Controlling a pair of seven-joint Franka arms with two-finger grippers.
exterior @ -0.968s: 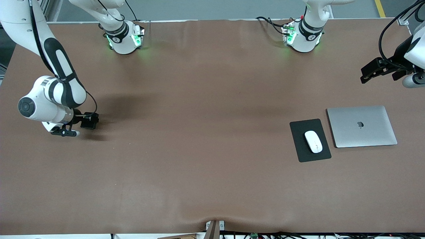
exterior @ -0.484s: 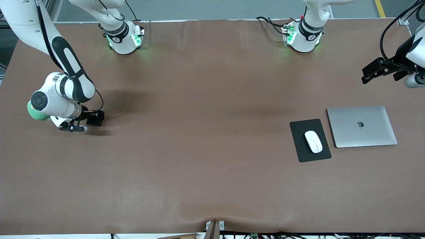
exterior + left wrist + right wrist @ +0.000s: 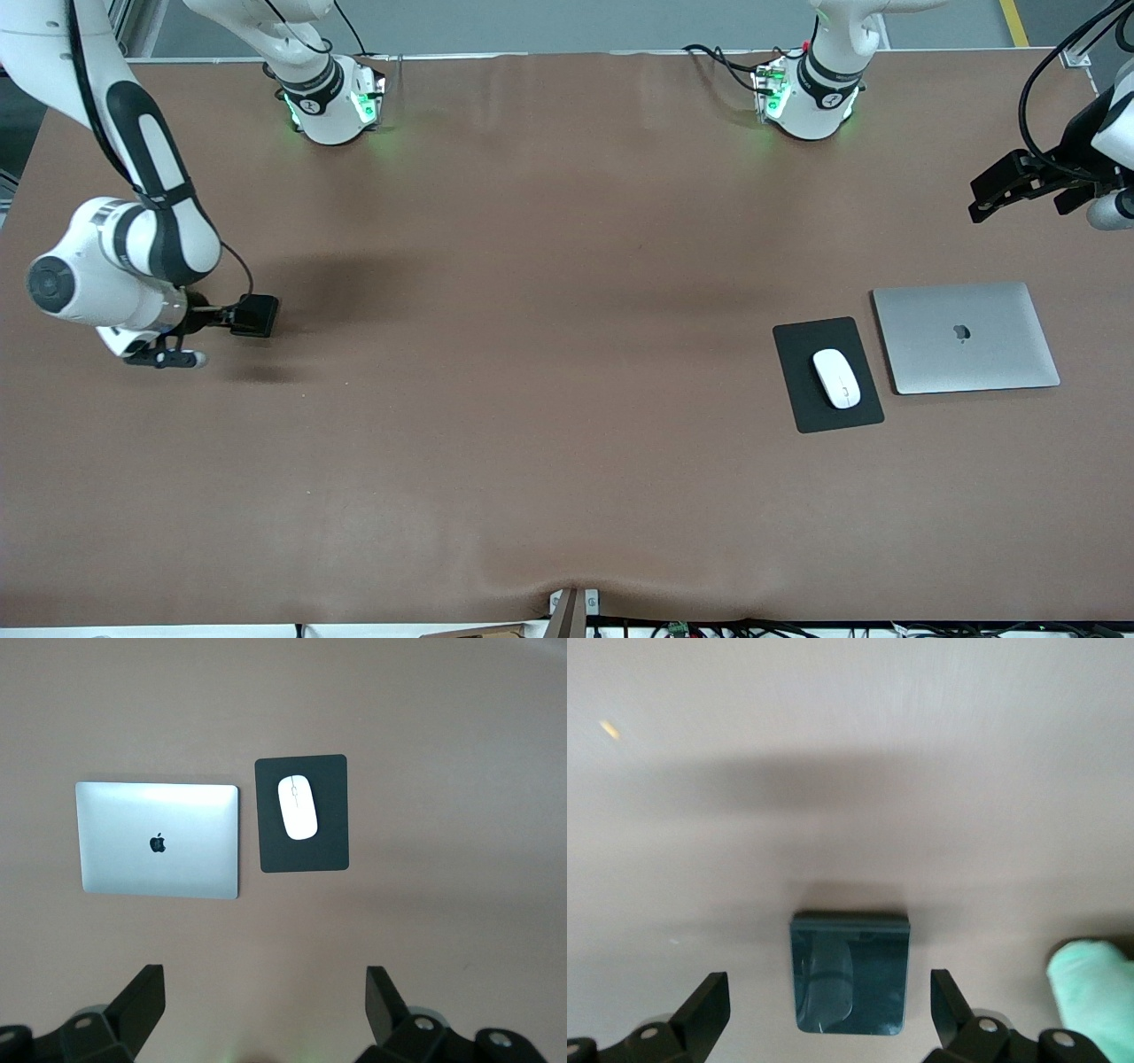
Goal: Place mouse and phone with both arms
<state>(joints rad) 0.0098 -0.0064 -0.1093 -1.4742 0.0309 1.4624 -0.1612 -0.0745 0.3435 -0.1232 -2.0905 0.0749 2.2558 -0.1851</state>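
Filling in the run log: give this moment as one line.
right gripper: open over phone, released on table | left gripper: open, waiting above laptop | mouse: on mouse pad

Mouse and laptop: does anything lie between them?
Only the mouse pad edge and a narrow strip of bare table separate the mouse from the laptop. Both the front and left wrist views show it.

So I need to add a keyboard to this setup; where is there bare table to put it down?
The wide stretch between the phone and the mouse pad is bare. It is crowded toward the left arm's end, where the mouse lies on the pad, beside the laptop.
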